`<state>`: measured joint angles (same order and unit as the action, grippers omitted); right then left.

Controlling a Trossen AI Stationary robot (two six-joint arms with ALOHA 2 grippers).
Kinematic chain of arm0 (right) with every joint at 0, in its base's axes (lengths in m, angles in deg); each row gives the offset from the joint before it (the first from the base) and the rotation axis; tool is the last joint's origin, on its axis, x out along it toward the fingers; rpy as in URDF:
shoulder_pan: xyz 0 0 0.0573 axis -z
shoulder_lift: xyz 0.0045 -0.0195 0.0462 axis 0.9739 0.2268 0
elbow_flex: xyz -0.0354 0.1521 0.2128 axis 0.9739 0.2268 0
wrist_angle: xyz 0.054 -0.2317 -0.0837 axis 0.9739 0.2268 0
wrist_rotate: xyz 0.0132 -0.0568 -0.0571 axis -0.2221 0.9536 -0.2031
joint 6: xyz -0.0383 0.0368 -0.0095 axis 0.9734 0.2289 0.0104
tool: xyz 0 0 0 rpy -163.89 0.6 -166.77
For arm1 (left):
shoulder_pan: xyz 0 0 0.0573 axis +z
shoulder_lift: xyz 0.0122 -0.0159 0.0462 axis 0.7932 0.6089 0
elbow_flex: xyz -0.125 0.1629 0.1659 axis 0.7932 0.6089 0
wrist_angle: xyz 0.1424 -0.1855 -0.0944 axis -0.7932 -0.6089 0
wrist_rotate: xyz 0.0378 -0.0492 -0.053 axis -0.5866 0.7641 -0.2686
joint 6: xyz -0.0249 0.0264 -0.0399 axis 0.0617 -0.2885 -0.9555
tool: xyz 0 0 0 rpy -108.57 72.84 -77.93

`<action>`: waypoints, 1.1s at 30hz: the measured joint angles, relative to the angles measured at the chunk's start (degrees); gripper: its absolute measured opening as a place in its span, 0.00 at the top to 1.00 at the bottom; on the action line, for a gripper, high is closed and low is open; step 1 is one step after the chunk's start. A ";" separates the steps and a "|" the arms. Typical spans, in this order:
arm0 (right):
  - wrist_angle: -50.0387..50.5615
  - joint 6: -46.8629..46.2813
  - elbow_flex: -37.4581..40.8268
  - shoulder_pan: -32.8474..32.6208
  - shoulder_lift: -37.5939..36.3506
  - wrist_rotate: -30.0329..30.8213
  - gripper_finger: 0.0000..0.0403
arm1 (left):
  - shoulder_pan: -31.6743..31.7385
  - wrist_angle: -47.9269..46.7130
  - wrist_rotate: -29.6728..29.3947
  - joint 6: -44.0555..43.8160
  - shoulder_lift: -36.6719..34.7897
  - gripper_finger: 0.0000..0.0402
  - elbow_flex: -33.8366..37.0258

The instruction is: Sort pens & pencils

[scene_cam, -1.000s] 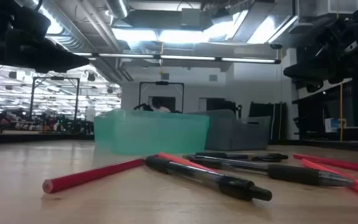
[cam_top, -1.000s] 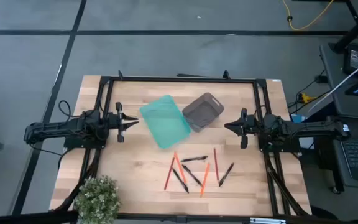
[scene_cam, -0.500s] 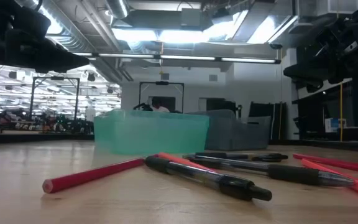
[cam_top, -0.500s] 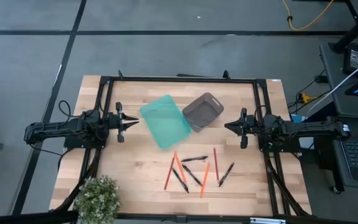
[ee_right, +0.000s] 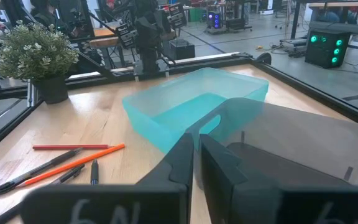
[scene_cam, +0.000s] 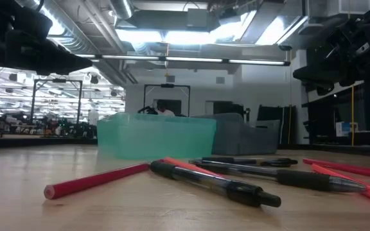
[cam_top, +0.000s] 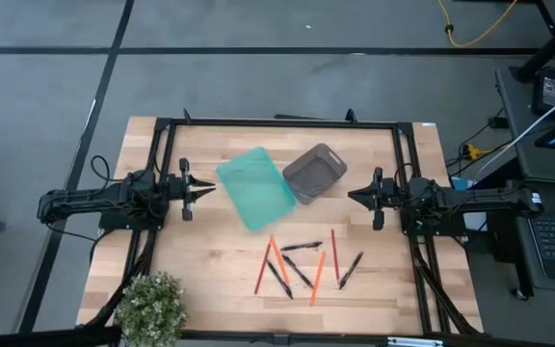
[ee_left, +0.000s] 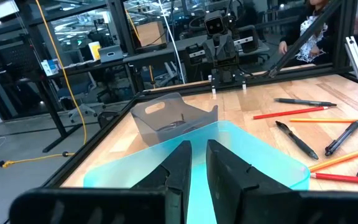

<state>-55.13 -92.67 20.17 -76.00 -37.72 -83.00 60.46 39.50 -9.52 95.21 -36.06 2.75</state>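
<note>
You have a pale, planked wooden table (cam_top: 210,260) edged by a black metal frame; on it sit two containers side by side and touching at a corner: a translucent teal plastic bin (cam_top: 255,187), rectangular with smooth rounded walls, and a smaller dark grey plastic tray (cam_top: 314,173) with a cut-out handle slot in its wall, seen clearly in the left wrist view (ee_left: 169,121).

Nearer the table's front edge, just in front of the bins, lies the scattered cluster you must sort. Count four pencils (cam_top: 318,277): thin, matte orange-red sticks, plain and straight; one lies at the cluster's left, one crosses beside it, one sits in the middle and one stands nearly upright on the right side. Count four pens (cam_top: 301,247): glossy black sticks with clear barrels and dark caps, as the low view shows (scene_cam: 214,182); one lies crosswise at the top, two slant through the middle among the pencils, and one rests alone at the right. Several pens and pencils overlap or touch; none is in either container.

Your left gripper (cam_top: 200,190) hovers at the table's left side, pointing toward the teal bin, its two dark fingers (ee_left: 180,167) pressed nearly together and grasping nothing; your right gripper (cam_top: 355,197) waits at the right side beside the grey tray, fingers (ee_right: 182,155) likewise clenched on nothing.

A bushy green potted plant (cam_top: 150,304) with small textured leaves stands at the front left corner.
</note>
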 joint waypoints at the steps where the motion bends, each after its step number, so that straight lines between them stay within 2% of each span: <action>1: 0.00 0.00 -0.01 0.01 0.00 -0.01 0.93 | -0.02 -0.01 0.00 0.01 0.00 0.89 0.00; 28: -0.01 0.01 0.00 0.00 -0.01 -0.02 0.93 | -0.02 0.01 0.00 0.01 0.02 0.89 0.00; 33: 0.00 2.47 0.00 0.02 -0.01 0.00 0.93 | 0.00 0.01 0.00 0.01 0.02 0.89 0.00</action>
<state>-55.13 -90.20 20.18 -75.98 -37.73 -83.00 60.46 39.51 -9.52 95.22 -36.05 2.75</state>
